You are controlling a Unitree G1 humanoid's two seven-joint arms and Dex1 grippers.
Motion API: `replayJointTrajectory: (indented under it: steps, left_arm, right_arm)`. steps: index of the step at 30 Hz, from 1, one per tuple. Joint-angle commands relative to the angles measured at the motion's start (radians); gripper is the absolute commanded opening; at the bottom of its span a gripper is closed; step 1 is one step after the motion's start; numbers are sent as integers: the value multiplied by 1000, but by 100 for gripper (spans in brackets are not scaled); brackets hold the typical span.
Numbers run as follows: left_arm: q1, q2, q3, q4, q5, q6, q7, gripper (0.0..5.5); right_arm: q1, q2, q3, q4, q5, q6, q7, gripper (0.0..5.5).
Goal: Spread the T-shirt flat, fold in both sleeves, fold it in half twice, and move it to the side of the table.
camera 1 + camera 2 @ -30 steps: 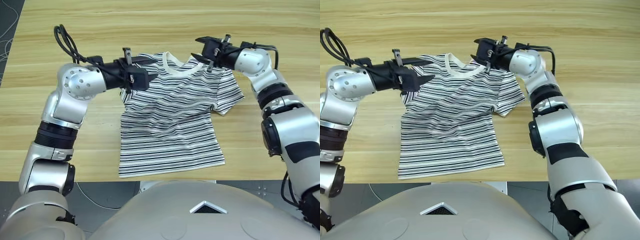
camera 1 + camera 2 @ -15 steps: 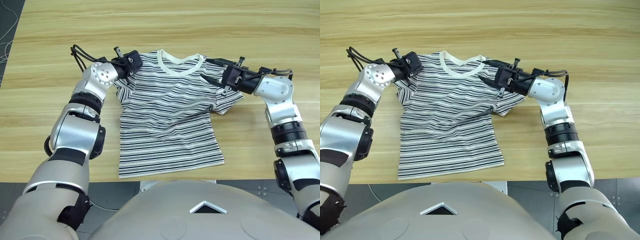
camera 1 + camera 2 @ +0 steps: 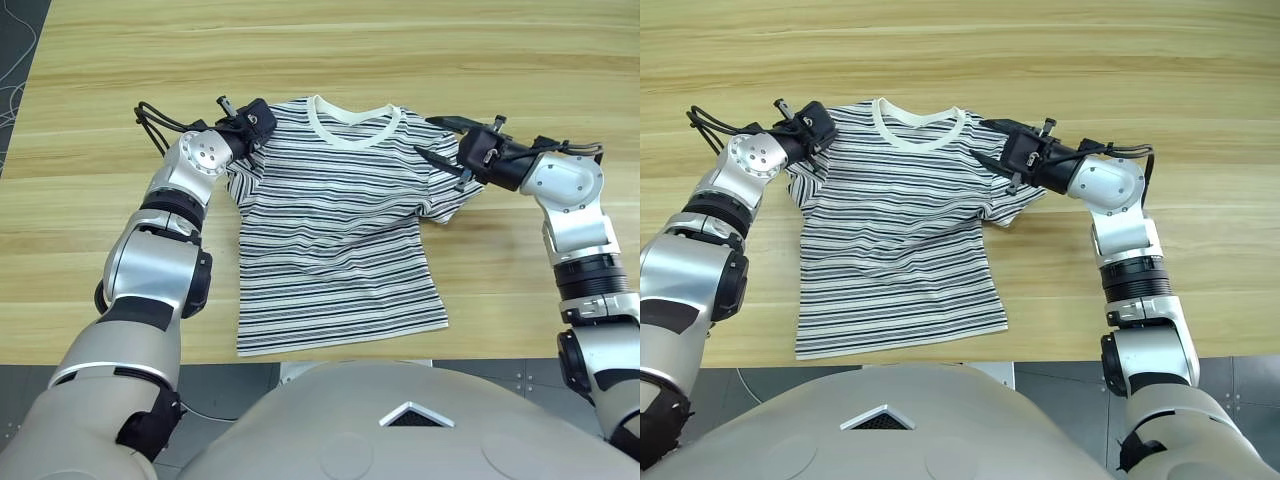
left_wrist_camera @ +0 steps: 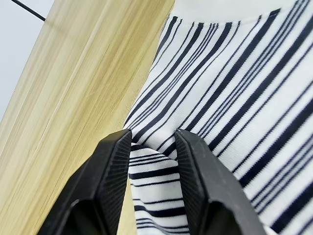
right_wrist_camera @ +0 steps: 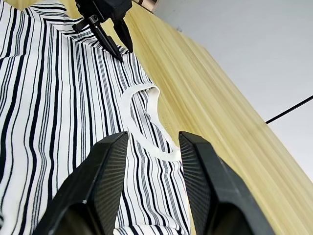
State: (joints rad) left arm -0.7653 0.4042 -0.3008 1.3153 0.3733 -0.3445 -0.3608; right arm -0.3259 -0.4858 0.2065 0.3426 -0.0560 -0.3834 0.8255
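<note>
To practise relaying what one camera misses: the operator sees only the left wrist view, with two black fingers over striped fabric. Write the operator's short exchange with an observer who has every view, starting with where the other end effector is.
Operator: Where is the right end effector?
Observer: The right end effector is open at the right shoulder of the T-shirt, just inboard of the right sleeve.
Operator: And where does the bottom of the shirt end up?
Observer: The hem lies close to the near edge of the table.
</note>
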Motion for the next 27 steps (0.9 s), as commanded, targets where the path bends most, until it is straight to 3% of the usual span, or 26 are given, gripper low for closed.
replayJointTrajectory:
  steps: [1, 10, 19, 27]
  left_arm:
    - [53, 35, 5, 56, 28, 116, 35, 166]
    - [50, 76, 32, 58, 25, 179, 83, 166]
    - [5, 60, 42, 38, 29, 39, 80, 166]
    - [-90, 180, -98, 31, 230, 54, 315, 166]
  right_arm:
    - [-16, 0, 16, 53, -22, -6, -4, 191]
    - [-29, 10, 25, 108, -31, -28, -15, 191]
    - [-32, 27, 33, 102, -22, -36, -10, 191]
    - [-36, 54, 49, 107, -26, -39, -19, 191]
